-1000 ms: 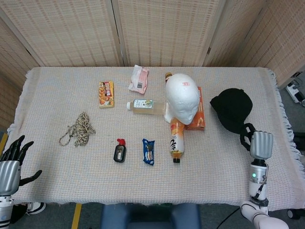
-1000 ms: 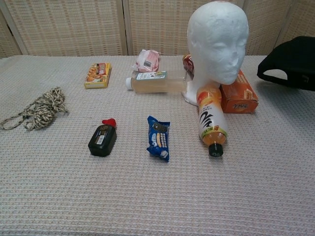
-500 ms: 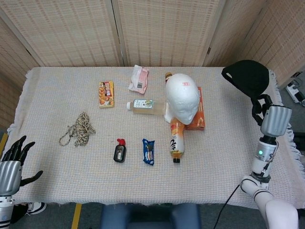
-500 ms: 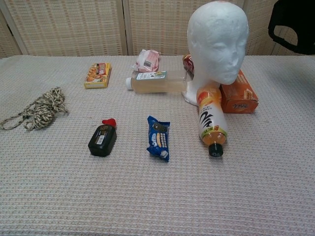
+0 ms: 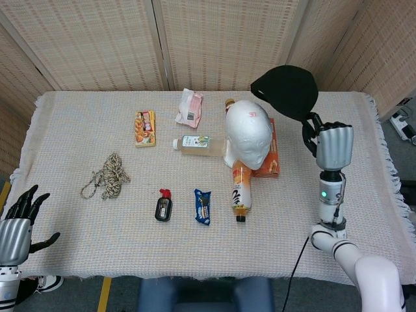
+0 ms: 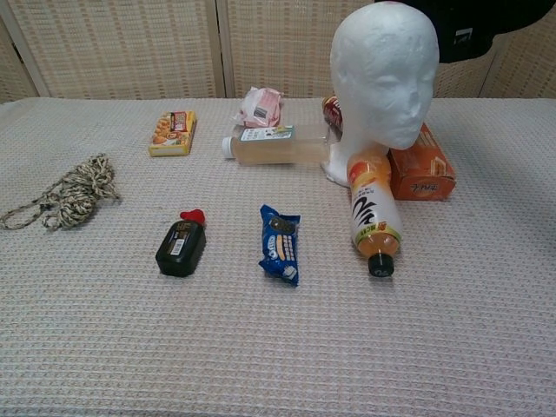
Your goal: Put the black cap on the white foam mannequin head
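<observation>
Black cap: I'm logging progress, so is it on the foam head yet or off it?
Off. The right hand holds the black cap in the air, up beside the bare foam head.

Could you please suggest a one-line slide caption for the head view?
Right hand holds the black cap in the air beside the white foam mannequin head; left hand waits open.

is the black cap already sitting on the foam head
No, the black cap is held in the air by the right hand, above and beside the white foam mannequin head.
</observation>
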### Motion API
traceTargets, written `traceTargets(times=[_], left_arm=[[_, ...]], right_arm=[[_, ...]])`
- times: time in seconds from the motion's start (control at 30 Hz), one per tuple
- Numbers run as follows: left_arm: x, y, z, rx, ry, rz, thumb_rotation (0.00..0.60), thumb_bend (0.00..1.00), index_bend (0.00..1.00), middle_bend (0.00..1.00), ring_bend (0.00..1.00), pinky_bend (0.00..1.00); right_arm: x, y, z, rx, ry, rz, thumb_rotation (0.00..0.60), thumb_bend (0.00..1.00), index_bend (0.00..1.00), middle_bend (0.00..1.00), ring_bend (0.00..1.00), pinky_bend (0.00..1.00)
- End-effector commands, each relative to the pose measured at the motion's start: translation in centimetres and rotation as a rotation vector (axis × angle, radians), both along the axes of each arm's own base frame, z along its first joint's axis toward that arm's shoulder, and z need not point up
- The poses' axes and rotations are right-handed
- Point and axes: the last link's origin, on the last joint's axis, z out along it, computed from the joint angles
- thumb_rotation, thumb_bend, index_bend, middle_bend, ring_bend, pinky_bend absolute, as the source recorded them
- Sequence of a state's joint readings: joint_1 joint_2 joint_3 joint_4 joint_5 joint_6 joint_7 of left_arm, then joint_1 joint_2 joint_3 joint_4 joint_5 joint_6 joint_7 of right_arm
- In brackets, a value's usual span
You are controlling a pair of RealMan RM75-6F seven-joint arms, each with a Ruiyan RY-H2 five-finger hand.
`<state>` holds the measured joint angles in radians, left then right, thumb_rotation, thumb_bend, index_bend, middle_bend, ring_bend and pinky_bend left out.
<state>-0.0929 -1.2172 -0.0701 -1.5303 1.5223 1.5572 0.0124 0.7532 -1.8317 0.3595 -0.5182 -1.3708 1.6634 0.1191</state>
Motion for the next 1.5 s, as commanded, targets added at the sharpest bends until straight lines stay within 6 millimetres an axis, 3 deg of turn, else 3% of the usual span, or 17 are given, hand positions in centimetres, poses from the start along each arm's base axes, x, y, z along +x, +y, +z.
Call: traceTargets(times=[0.03, 0.2, 0.4, 0.77, 0.97, 1.07, 1.13, 1.23, 1.37, 1.5], left_arm=[[0.0, 0.0, 0.0, 0.0, -0.002, -0.001, 0.6, 0.11, 0.2, 0.06, 0.1, 0.24], [0.1, -0.1, 0.1, -0.001, -0.006, -0.005, 0.6, 0.11, 0.2, 0.06, 0.1, 0.24], [0.0, 0.0, 0.2, 0.001, -0.009, -0.003, 0.6, 0.11, 0.2, 0.06, 0.1, 0.24], [0.3, -0.1, 0.0, -0.008, -0.013, -0.014, 0.6, 0.11, 0.19, 0.06, 0.1, 0.24], [0.5, -0.2, -0.1, -0.016, -0.017, -0.021, 0.6, 0.11, 0.2, 0.06, 0.1, 0.24], [0.5, -0.2, -0.1, -0.014, -0.018, -0.023, 0.6, 0.1, 0.19, 0.06, 0.1, 0.24], [0.4, -0.2, -0.1, -0.014, -0.017, -0.02, 0.6, 0.11, 0.2, 0.06, 0.1, 0.25], [0.4, -0.2, 0.0, -0.011, -0.017, -0.017, 0.6, 0.1, 0.19, 0.06, 0.1, 0.25], [0.4, -0.2, 0.0, -0.009, -0.018, -0.018, 0.6, 0.11, 0.2, 0.06, 0.1, 0.25], [0.4, -0.2, -0.1, -0.011, -0.017, -0.02, 0.6, 0.11, 0.2, 0.06, 0.1, 0.25]], right_arm=[[2.4, -0.1, -0.8, 0.013, 0.045, 0.059, 0.6, 0.53, 0.88, 1.0, 1.0, 1.0], [4.2, 0.4, -2.1, 0.037, 0.08, 0.105, 0.6, 0.53, 0.88, 1.0, 1.0, 1.0], [4.6, 1.8, -3.1, 0.053, 0.206, 0.173, 0.6, 0.53, 0.88, 1.0, 1.0, 1.0], [2.6, 4.4, -4.0, 0.103, 0.326, 0.208, 0.6, 0.53, 0.88, 1.0, 1.0, 1.0], [0.3, 5.6, -4.1, 0.131, 0.343, 0.165, 0.6, 0.52, 0.86, 1.0, 1.0, 1.0], [-0.2, 5.6, -4.1, 0.135, 0.357, 0.146, 0.6, 0.46, 0.7, 1.0, 1.0, 1.0], [-0.7, 5.8, -4.1, 0.137, 0.377, 0.133, 0.6, 0.38, 0.39, 1.0, 1.0, 1.0], [-1.4, 6.3, -3.8, 0.158, 0.386, 0.118, 0.6, 0.23, 0.04, 1.0, 1.0, 1.0], [-2.6, 7.8, -3.9, 0.238, 0.377, 0.09, 0.6, 0.04, 0.0, 1.0, 1.0, 1.0], [-3.1, 9.4, -3.4, 0.288, 0.353, 0.076, 0.6, 0.0, 0.0, 1.0, 1.0, 1.0]])
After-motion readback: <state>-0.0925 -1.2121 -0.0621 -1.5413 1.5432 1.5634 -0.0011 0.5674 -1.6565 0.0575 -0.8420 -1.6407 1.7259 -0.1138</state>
